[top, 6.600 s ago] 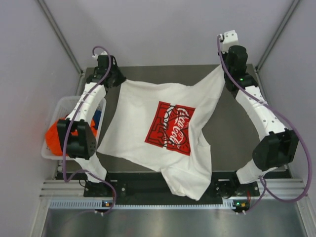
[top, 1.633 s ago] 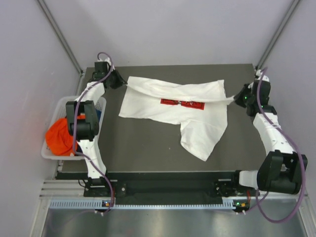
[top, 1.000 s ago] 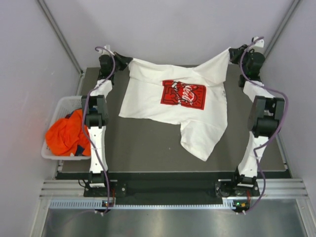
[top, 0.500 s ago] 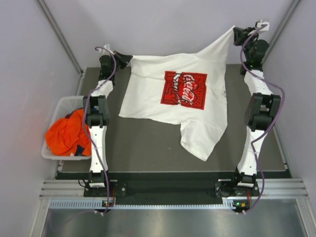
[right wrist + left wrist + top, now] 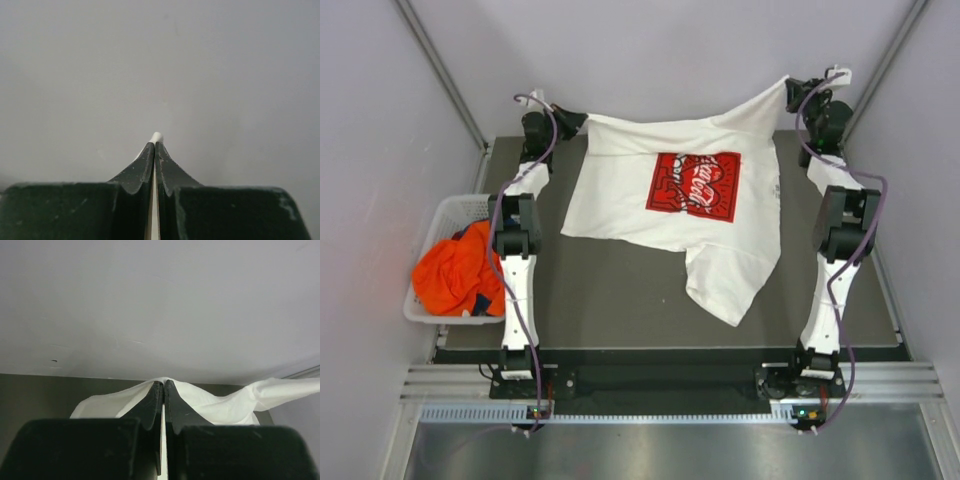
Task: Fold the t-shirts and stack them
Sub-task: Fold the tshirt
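A white t-shirt (image 5: 630, 190) with a red chest print (image 5: 695, 185) hangs stretched between both arms at the far edge of the table, its lower part trailing on the dark mat. My left gripper (image 5: 578, 120) is shut on the shirt's far-left corner; white cloth (image 5: 220, 400) spills over the closed fingers. My right gripper (image 5: 788, 90) is shut on the far-right corner, held higher, with a white tip of fabric (image 5: 156, 136) poking out between the fingertips. An orange t-shirt (image 5: 450, 275) lies bunched in the basket.
A white lattice basket (image 5: 445, 215) sits off the mat's left side. The dark mat (image 5: 610, 295) lies under the shirt. Grey walls close in on the back and both sides. A metal rail (image 5: 650, 410) runs along the near edge.
Both arms swung the shirt up from a fold that hid most of its print and spread it print-up at the far edge. In the last half second the right gripper dropped slightly and the print flattened.
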